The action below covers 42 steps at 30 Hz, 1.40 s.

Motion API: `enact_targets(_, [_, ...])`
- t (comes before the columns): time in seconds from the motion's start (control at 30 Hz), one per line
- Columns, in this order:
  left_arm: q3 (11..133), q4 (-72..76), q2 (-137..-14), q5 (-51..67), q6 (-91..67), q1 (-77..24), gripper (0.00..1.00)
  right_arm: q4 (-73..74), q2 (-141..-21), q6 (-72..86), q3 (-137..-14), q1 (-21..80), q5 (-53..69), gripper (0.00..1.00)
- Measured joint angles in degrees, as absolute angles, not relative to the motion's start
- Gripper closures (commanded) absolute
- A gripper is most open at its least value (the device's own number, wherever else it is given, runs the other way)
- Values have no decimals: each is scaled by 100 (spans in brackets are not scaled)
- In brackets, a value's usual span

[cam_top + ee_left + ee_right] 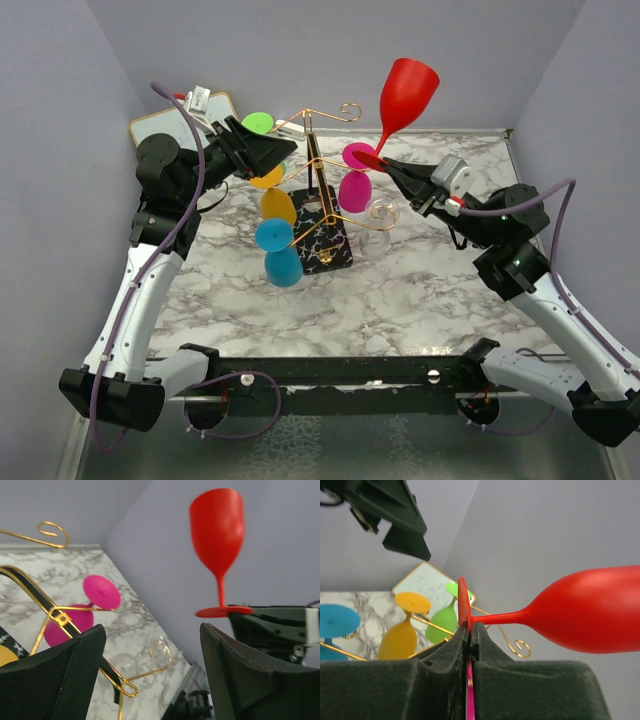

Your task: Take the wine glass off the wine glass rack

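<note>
The right hand point(386, 163) is clamped on the foot of the red wine glass point(408, 88), upright beside the rack point(334, 254); the left hand point(285, 150) stands apart, empty

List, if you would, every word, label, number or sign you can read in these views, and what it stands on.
No text can be read in any view.
The red wine glass and the wine glass rack carry no print.
The white board at the back left looks blank; the small white object to the right of it is too small to tell.
</note>
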<state>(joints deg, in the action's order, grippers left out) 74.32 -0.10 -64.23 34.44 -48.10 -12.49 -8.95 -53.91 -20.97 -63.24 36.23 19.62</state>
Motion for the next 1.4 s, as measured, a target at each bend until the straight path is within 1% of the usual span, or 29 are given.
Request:
enact_targets(0.17, [7116,165,-6189,4003,-5804,-1249,21,-609,-5636,-2633,-6222,3820,1876,99])
enact_targets(0.33, [7013,248,-6121,4357,-6646,-1249,21,-633,-5863,-3317,-6224,4414,1514,99])
enact_targets(0.6, [6055,794,-6082,4593,-8060,-1249,22,-1317,-6368,-4510,-5972,5017,578,99])
enact_targets(0.8, [5931,902,-6075,4604,-8449,-1249,23,-1977,-6549,-5223,-5699,5380,121,99])
enact_targets(1.13, [5813,1234,-6075,4604,-8759,-1249,24,-2539,-6836,-5867,-5566,5951,-231,99])
enact_targets(1.3, [5813,1262,-6075,4604,-8781,-1249,30,-2733,-7067,-6136,-5564,6165,-384,99])
enact_targets(1.33, [5813,1267,-6075,4604,-8779,-1249,33,-2764,-7113,-6178,-5564,6198,-403,99])
enact_targets(1.4, [5811,1267,-6075,4604,-8772,-1249,46,-2834,-7181,-6248,-5561,6261,-440,99])
